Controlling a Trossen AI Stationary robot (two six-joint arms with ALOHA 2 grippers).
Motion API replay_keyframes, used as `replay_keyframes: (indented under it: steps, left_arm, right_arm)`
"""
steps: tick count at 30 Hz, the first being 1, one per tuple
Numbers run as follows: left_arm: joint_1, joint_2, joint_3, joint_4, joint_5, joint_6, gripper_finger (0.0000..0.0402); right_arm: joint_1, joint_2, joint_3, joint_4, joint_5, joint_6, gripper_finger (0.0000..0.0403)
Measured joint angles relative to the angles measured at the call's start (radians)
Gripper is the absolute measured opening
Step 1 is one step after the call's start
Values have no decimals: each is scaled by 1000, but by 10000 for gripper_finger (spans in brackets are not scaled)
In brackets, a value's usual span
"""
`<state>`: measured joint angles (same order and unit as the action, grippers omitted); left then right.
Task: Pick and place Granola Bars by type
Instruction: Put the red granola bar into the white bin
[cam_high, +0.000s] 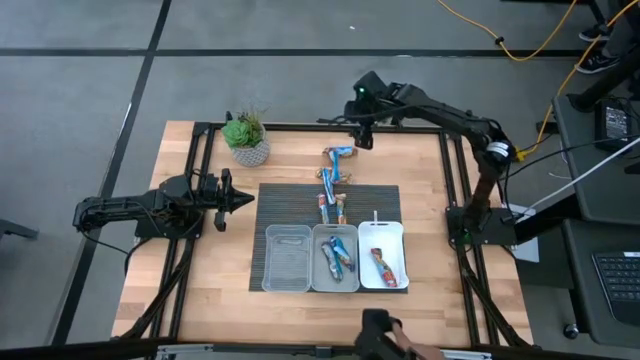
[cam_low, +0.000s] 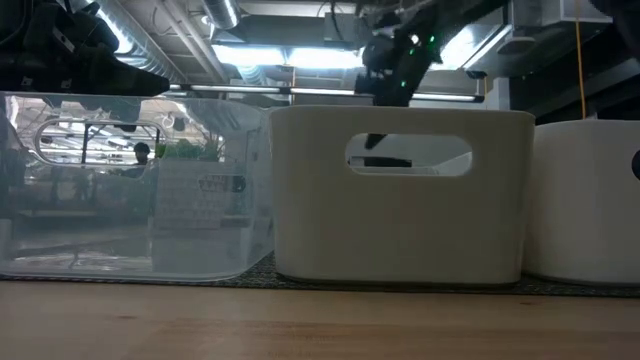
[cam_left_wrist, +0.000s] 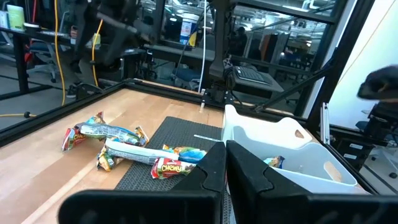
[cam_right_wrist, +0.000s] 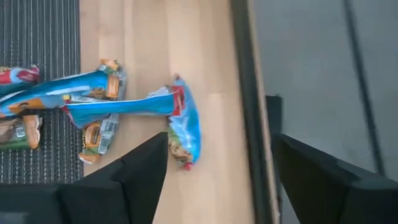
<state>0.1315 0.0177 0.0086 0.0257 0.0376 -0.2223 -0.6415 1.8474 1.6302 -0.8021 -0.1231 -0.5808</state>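
Several loose Granola Bars lie flat near the table's far side: blue ones (cam_high: 338, 155) on the bare wood, and others (cam_high: 327, 205) on the far part of the dark mat (cam_high: 380, 200). More bars lie in the middle tray (cam_high: 335, 258) and the right tray (cam_high: 382, 262). My right gripper (cam_high: 362, 135) hangs open above the far edge, just beyond the blue bars. In its wrist view it (cam_right_wrist: 221, 180) stands above the wood beside a blue bar (cam_right_wrist: 183, 127), touching nothing. My left gripper (cam_high: 240, 198) waits shut at the left, level, clear of the bars (cam_left_wrist: 118, 144).
Three trays stand in a row on the mat's near part; the left, clear one (cam_high: 287, 258) holds no bars. A potted plant (cam_high: 247, 140) stands at the far left. The black table frame (cam_right_wrist: 245, 93) runs along the far edge by my right gripper.
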Motion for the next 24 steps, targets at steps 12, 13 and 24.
replay_keyframes:
  steps: [12, 13, 24]
  left_arm:
    - [0, 0, 0, 0, 0, 0, 6]
    - [0, 0, 0, 0, 0, 0, 6]
    - [0, 0, 0, 0, 0, 0, 6]
  right_arm:
    - [-1, 177, 0, -2, 48, -34, 334]
    - [-1, 186, 0, -1, 48, -33, 335]
    - [-1, 263, 0, 28, 50, -31, 335]
